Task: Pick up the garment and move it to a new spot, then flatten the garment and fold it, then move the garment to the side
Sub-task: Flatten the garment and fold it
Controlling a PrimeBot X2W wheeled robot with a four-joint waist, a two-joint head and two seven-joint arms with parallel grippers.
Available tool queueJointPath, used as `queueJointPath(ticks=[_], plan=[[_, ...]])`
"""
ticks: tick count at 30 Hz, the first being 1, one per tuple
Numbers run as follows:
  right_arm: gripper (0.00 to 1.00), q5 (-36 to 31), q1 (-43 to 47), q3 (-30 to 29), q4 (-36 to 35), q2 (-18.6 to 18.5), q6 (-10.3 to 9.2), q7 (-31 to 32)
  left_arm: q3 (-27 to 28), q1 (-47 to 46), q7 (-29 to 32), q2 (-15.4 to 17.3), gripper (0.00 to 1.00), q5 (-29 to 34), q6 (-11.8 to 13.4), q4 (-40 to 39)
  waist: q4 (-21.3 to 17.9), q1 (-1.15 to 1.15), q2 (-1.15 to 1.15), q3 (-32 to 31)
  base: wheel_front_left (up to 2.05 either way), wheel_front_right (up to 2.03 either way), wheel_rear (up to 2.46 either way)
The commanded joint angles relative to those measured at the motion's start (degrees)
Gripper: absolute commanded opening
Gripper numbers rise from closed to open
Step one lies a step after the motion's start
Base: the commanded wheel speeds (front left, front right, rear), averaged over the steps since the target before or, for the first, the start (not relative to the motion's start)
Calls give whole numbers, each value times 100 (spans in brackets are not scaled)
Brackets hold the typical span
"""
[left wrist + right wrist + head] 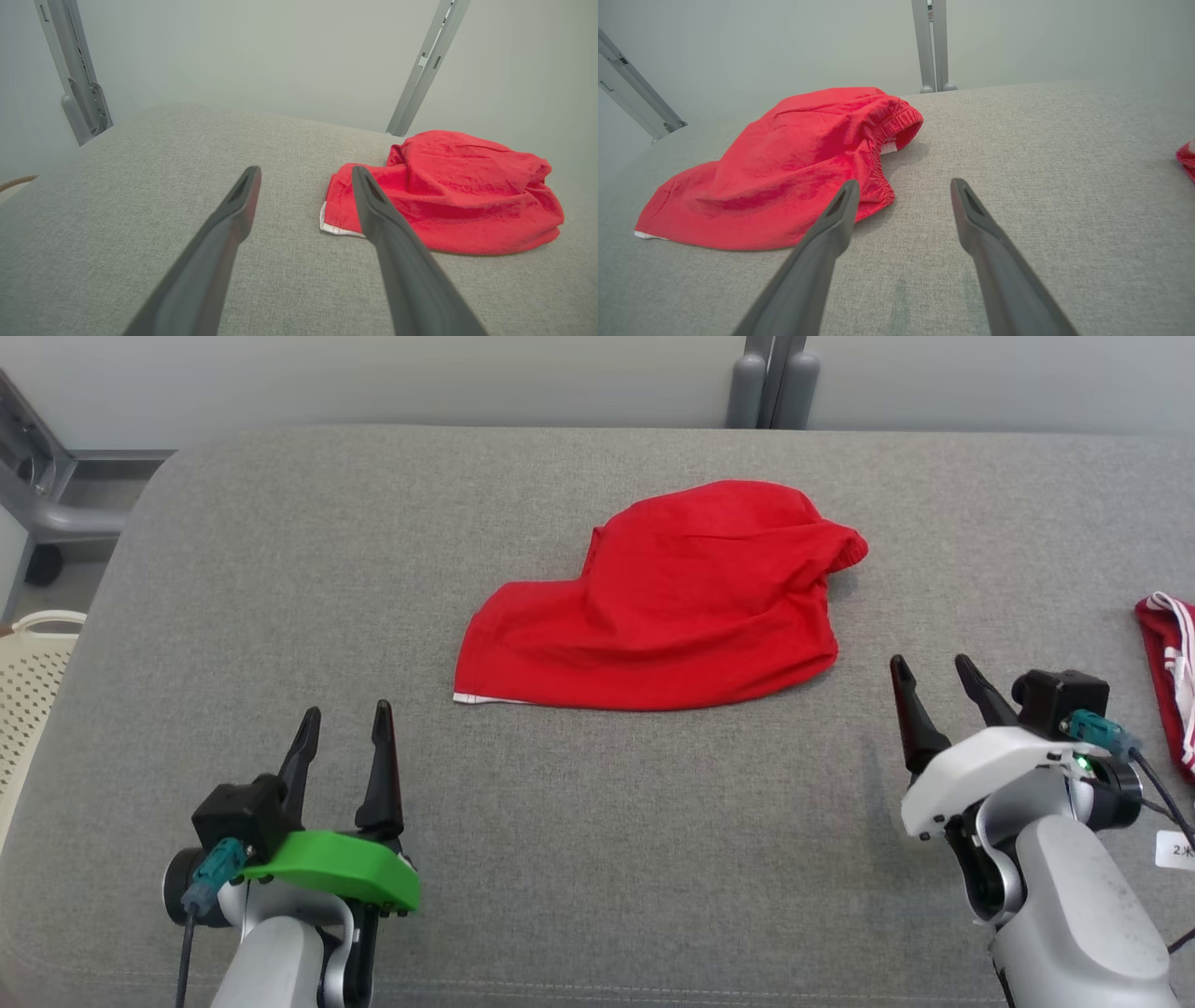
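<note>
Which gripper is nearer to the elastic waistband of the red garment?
Right. The right gripper sits a little nearer the robot than the waistband, slightly to its right. The left gripper is far across, by the white-edged hem corner of the red garment.

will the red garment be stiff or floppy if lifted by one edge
Probably floppy: the red garment lies in soft folds, so it should drape from the pinch point. It looks thin and light; a push would likely bunch it on the textured grey surface rather than slide it whole. The gathered waistband may give a thicker hold.
</note>
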Motion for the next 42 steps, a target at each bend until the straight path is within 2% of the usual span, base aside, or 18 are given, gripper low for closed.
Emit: queueJointPath(ticks=[1, 11, 14, 18, 22, 38, 42], plan=[[100, -109, 242, -97, -143, 41, -5, -152, 97, 221, -1, -27, 100, 109, -18, -137, -14, 0, 0, -230, 0, 0, 0], [100, -676, 1153, -404, -701, 280, -5, -848, 496, 1155, -1, -146, 100, 538, -94, -703, -14, 0, 0, -556, 0, 0, 0], [100, -967, 1475, -438, -841, 303, -5, -1015, 579, 1406, -1, -84, 100, 819, -131, -808, -39, 0, 0, -670, 0, 0, 0], [100, -997, 1689, -410, -900, 306, -5, -1085, 647, 1632, -1, -76, 100, 946, -95, -791, -69, 0, 0, -775, 0, 0, 0], [100, -971, 1921, -398, -940, 309, -5, -1113, 682, 1793, -1, -48, 100, 1033, -171, -664, -90, 0, 0, -831, 0, 0, 0], [100, -923, 1855, -282, -1027, 309, -5, -961, 696, 1776, -1, -159, 100, 1028, -325, -419, -151, 0, 0, -742, 0, 0, 0], [100, -1178, 1603, -207, -988, 309, -5, -852, 617, 1463, 11, -170, 100, 1030, -348, -246, -210, 0, 0, -536, 0, 0, 0]])
